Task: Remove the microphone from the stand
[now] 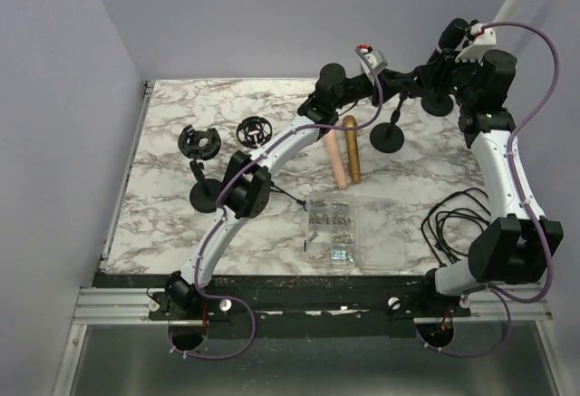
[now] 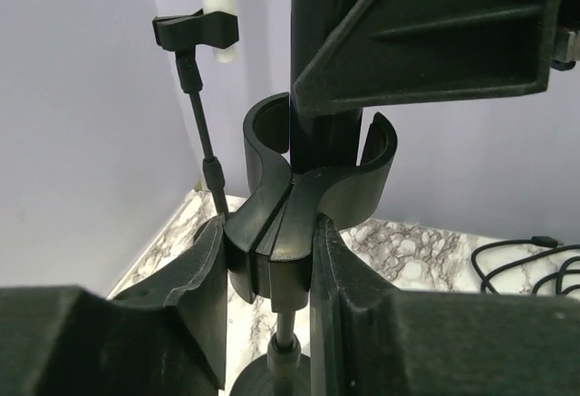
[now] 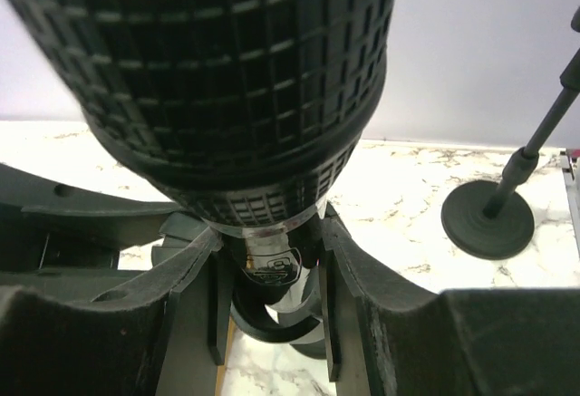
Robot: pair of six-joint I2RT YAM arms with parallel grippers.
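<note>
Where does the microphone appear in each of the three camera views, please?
Top external: upper right; the microphone is a small dark shape, partly hidden.
Left wrist: centre; its dark body stands in the stand's clip.
Right wrist: its mesh head fills the top of the picture.
Shared landmark: the marble table, visible in all three views.
</note>
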